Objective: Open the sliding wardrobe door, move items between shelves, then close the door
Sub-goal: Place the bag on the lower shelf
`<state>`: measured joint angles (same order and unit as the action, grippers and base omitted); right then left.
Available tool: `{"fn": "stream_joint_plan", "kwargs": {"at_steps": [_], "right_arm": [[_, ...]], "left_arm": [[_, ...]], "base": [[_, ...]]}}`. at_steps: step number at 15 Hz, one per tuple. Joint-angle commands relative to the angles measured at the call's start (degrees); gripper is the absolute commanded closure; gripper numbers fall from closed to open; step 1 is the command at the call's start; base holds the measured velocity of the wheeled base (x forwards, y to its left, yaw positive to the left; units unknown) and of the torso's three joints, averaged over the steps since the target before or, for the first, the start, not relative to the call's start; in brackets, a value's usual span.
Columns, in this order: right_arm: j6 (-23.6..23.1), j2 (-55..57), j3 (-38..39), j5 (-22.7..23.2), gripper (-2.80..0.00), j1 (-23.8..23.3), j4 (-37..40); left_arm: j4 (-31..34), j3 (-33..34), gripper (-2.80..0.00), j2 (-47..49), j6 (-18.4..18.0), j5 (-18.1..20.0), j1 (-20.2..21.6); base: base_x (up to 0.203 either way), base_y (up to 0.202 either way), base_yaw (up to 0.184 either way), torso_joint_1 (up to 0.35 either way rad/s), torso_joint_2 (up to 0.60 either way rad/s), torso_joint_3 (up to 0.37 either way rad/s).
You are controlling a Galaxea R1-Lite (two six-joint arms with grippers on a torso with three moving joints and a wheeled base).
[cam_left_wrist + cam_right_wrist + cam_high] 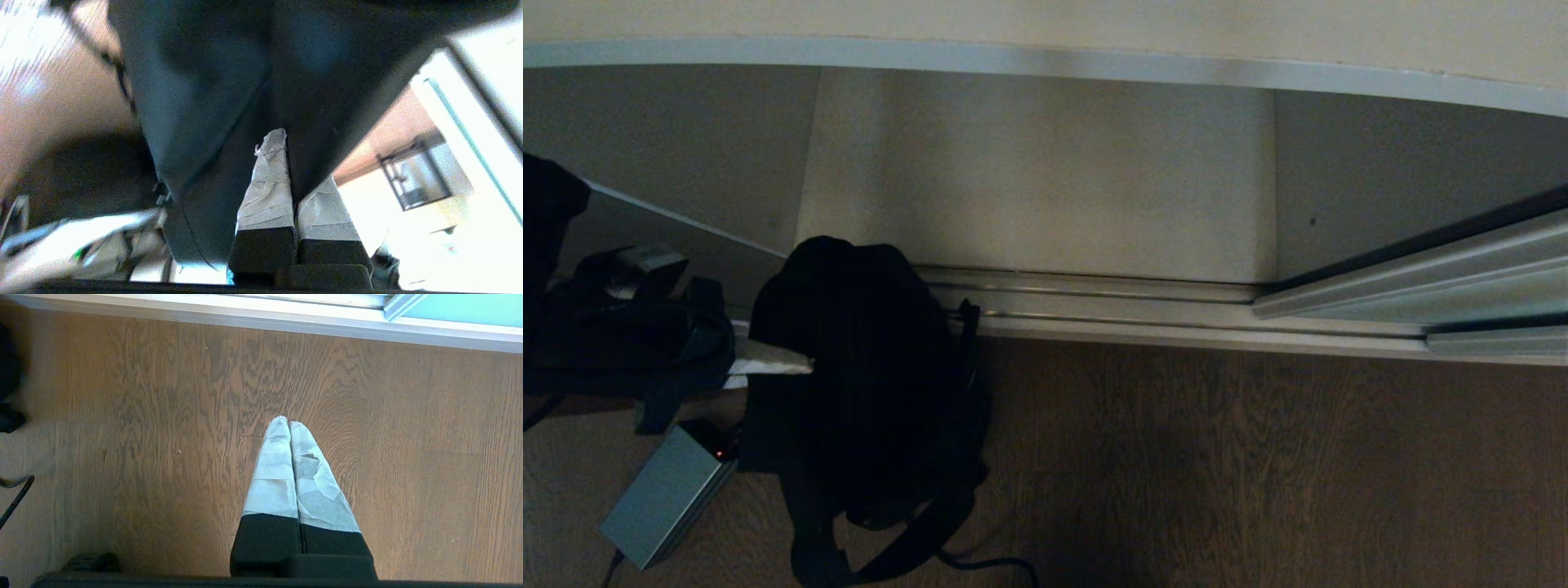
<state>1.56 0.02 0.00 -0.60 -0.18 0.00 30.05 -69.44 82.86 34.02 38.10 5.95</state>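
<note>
The left gripper (792, 363) is clamped fully shut on the black fabric bag (866, 384), which hangs at seven o'clock in the head view, over the wooden floor (1258, 457) beside the floor track (1111, 314). The sliding wardrobe door (1437, 278) stands open at three o'clock. Carry the bag clear of the shelf edge (1045, 61) at twelve o'clock; watch the trailing straps. The right gripper (289, 426), closed and empty, idles above the floor.
</note>
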Motion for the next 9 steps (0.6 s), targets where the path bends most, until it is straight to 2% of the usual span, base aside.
{"fn": "stream_joint_plan", "kwargs": {"at_steps": [1, 5, 9], "right_arm": [[0.0, -0.2, 0.0, 0.0, 0.00, 0.0, 0.0], [0.0, -0.2, 0.0, 0.0, 0.00, 0.0, 0.0], [0.0, -0.2, 0.0, 0.0, 0.00, 0.0, 0.0]], "left_arm": [[-1.4, -4.8, 0.00, 5.8, 1.2, 0.1, -0.5], [-4.2, -12.3, 0.00, 12.4, 3.1, 0.1, -1.3], [-7.4, -23.1, 0.00, 18.0, 6.0, -0.1, -2.2]], "base": [[0.000, 0.000, 0.000, 0.000, 0.00, 0.000], [0.000, 0.000, 0.000, 0.000, 0.00, 0.000], [0.000, 0.000, 0.000, 0.000, 0.00, 0.000]]}}
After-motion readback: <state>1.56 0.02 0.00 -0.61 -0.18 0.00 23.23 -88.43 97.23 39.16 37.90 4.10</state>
